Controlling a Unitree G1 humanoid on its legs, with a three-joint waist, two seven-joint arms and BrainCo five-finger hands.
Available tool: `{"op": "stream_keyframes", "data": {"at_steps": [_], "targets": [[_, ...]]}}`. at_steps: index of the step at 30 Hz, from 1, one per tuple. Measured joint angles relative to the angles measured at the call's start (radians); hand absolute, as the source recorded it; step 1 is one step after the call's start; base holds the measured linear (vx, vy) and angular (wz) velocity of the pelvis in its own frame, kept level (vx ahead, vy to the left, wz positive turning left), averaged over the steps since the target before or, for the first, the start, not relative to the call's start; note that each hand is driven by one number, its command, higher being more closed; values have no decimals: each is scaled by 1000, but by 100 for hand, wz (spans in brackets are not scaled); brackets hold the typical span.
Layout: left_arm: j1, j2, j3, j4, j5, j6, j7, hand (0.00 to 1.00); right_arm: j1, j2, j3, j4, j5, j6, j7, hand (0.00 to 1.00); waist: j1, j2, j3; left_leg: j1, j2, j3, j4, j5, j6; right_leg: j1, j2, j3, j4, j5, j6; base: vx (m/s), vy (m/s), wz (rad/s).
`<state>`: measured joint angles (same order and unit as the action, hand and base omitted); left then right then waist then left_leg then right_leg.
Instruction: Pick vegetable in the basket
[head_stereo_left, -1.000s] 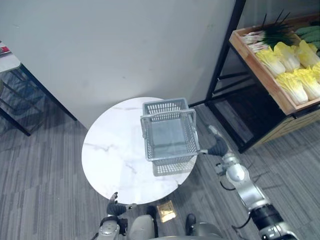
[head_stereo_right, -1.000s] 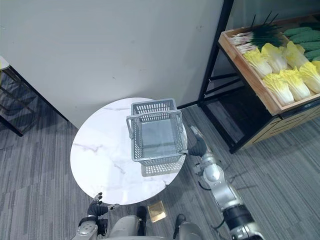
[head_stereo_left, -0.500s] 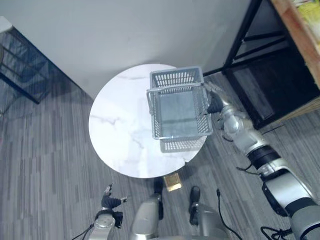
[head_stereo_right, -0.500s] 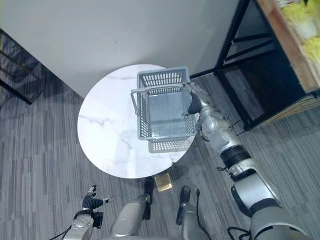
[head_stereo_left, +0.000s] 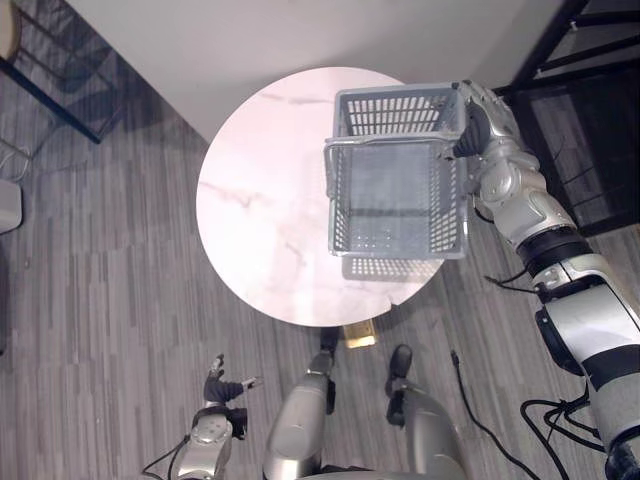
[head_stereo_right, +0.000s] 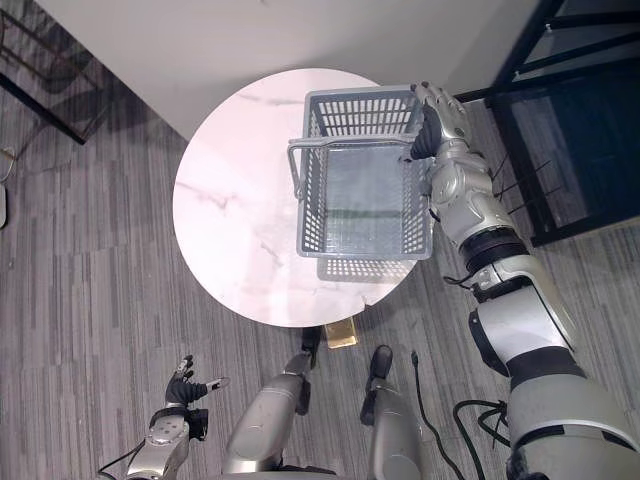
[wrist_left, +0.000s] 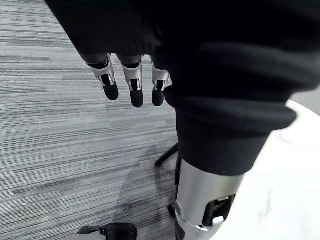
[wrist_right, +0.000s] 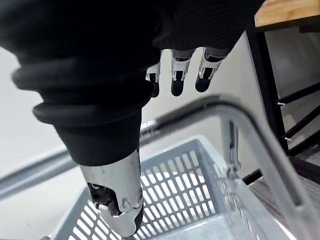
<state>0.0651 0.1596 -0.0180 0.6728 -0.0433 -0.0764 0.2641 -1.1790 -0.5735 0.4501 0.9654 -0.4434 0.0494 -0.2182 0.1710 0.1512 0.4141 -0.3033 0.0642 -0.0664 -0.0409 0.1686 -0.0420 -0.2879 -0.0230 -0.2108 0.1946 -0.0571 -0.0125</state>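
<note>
An empty grey plastic basket (head_stereo_left: 395, 175) stands on the right side of a round white marble table (head_stereo_left: 265, 220). Its handle (wrist_right: 240, 122) is raised across the far end. My right hand (head_stereo_right: 441, 112) is at the basket's far right corner, open, with its straight fingers (wrist_right: 176, 80) just above the handle and not closed round it. My left hand (head_stereo_left: 221, 383) hangs low beside my body, below the table's near edge, open with straight fingers (wrist_left: 132, 85) over the floor. No vegetable is in the basket.
A black metal shelf frame (head_stereo_left: 600, 50) stands right of the table, close behind my right arm. A dark metal rack (head_stereo_left: 55, 95) is at the far left against the white wall (head_stereo_left: 300, 35). Grey striped carpet (head_stereo_left: 90, 330) surrounds the table.
The camera has tilted down, so the vegetable shelf has left the picture. My right hand has moved along the basket's right side from its near corner to its far corner by the handle.
</note>
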Motion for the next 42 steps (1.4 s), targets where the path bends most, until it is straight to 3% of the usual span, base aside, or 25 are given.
{"op": "stream_keyframes", "data": {"at_steps": [1, 2, 7, 14, 20, 27, 32, 37, 42], "targets": [[-1, 0, -1, 0, -6, 0, 0, 0, -6, -2, 0, 5, 0, 1, 1, 0, 1, 0, 1, -2, 0, -4, 0, 1, -1, -1, 0, -4, 0, -1, -1, -12, -18, 12], [-3, 0, -4, 0, -7, 0, 0, 0, -18, -5, 2, 14, 0, 1, 10, 100, 3, 0, 1, -8, 0, -10, 0, 1, -2, -6, 0, -6, 5, -3, -2, -5, -15, 10], [-6, 1, -24, 0, -15, 1, -1, 0, -51, -16, 42, 33, -9, -4, 48, 100, 6, 1, 2, -16, 3, -16, -15, 16, -5, -25, 3, -6, 18, -7, -4, -1, -5, 2], [-7, 0, -46, 1, -26, 3, -1, 0, -35, -26, 36, 15, 3, -4, 46, 100, 5, 1, 2, -13, 3, -17, -17, 17, -5, -25, 3, -5, 21, -8, -4, 0, 0, 0], [-8, 0, -51, 3, -25, 10, -2, 0, 112, -47, -29, -137, 44, -4, 43, 100, -10, -1, 1, 29, 4, -10, -36, 22, -5, 3, 4, 18, 19, -8, -4, 4, 1, -1], [-7, 0, -38, 0, -21, 26, -4, 0, 379, -50, -152, -348, 121, -2, 46, 100, -52, -21, -7, 84, 6, 19, -52, 22, -5, 42, 7, 48, 10, -8, 0, -2, -5, -11], [1, -1, -5, -44, 8, 36, -25, 0, 677, 19, -304, -535, 191, 2, 47, 100, -84, -60, -28, 133, 6, 21, -52, 17, -10, 91, 7, 66, -7, -5, 5, 9, -12, -9], [47, -11, 59, -100, 16, 51, -47, 0, 987, 135, -467, -721, 315, 2, 49, 100, -130, -116, -113, 184, 2, 60, -52, -7, -8, 127, 5, 109, -22, -3, 21, 11, 27, -21], [115, -36, 121, -124, 18, 62, -49, 0, 1182, 219, -574, -837, 419, 1, 57, 100, -166, -125, -205, 218, -1, 110, -52, -38, -6, 153, 5, 165, -55, -1, 45, 16, 40, -31]]}}
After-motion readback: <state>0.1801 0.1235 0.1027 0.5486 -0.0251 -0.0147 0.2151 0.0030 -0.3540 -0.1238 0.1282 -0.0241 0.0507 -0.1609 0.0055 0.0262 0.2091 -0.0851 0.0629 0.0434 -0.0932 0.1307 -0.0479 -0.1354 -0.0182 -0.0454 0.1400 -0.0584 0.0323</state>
